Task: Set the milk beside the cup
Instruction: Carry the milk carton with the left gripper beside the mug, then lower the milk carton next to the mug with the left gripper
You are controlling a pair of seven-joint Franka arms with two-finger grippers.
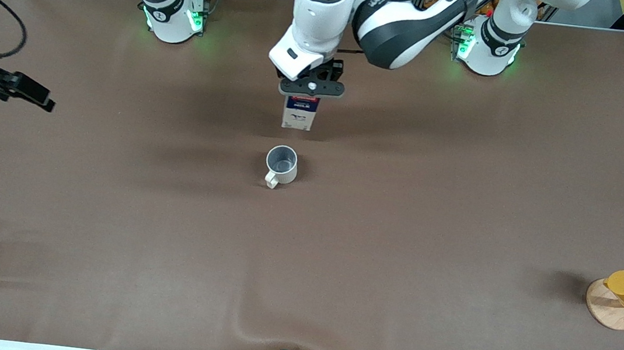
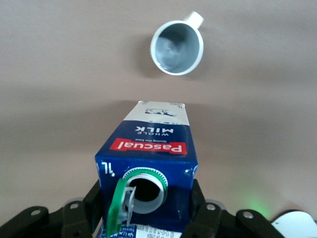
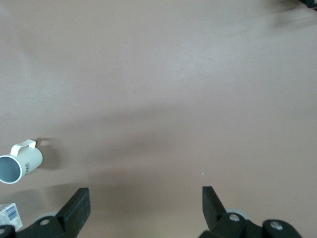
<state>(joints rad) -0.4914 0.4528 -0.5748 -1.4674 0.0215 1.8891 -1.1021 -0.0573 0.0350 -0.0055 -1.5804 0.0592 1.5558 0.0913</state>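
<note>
- In our judgement we are in the carry-and-set-down step: our left gripper (image 1: 311,86), in the upper middle of the front view, is clamped on the top of the milk (image 1: 299,112), a small dark-blue gable-top carton with pale sides and a red label band.
- The carton hangs upright just behind the small cream-white mug with a grey interior and loop handle, the cup (image 1: 281,165), which stands at the centre of the frame on the brown table cloth (image 1: 459,227). Whether the carton's base already touches the cloth we cannot tell.
- In the left wrist view, the milk (image 2: 148,168) fills the lower middle of the frame and the cup (image 2: 177,47) sits at the upper middle, with bare cloth between them.
- We judge that the next move calls for bringing the carton closer to the mug, lowering it squarely onto the cloth without knocking the mug, and only then releasing.
- Containers: the cup looks empty, its grey inside bare. The carton's round cap (image 2: 143,191) stands open; what is inside is too dark to tell.
- Our right gripper (image 3: 143,201) is moving at the left edge of the front view, its fingers apart over bare cloth and holding nothing.
</note>
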